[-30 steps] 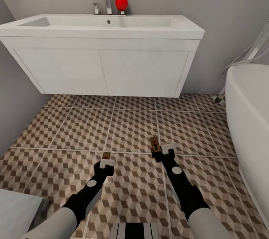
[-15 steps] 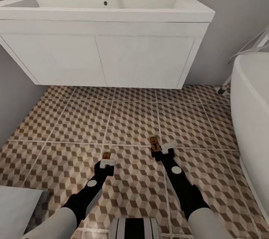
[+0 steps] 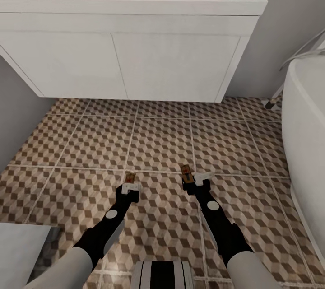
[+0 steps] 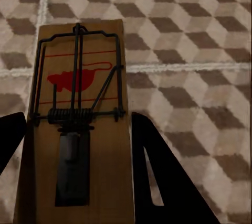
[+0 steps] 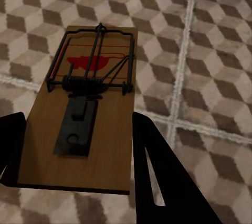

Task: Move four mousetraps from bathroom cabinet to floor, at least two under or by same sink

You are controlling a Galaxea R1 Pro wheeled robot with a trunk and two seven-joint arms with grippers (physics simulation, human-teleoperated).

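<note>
Left jaws clamped on mousetrap, right jaws likewise (second mousetrap)

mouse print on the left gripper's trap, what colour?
Red, on the tan board of the mousetrap, under dark wire. Left wrist view shows it best.

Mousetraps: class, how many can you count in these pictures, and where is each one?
2. One mousetrap sits in the left gripper; the other mousetrap sits in the right gripper, both above the bathroom floor before the sink vanity. Others may be out of sight.
</note>
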